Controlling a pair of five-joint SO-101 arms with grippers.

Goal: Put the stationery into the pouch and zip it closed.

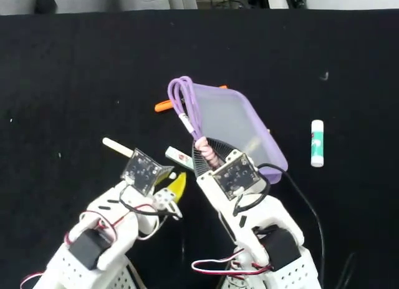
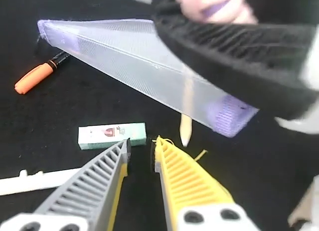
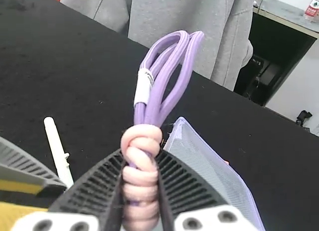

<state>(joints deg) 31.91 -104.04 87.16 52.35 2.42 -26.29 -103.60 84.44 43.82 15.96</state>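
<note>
Jaws pinching the strap, right gripper holds the pouch tilted up.

This looks like a robotics lab or workroom. A table draped in black cloth carries a white left arm and right arm with bare servo wiring. Behind it stand a black cabinet and a plain white wall.

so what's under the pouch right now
An orange marker pokes out beneath the purple pouch at its far edge; its middle is covered. A pale, pointed stick also lies underneath, its tip poking out. The right gripper holds the pouch's cord.
</note>
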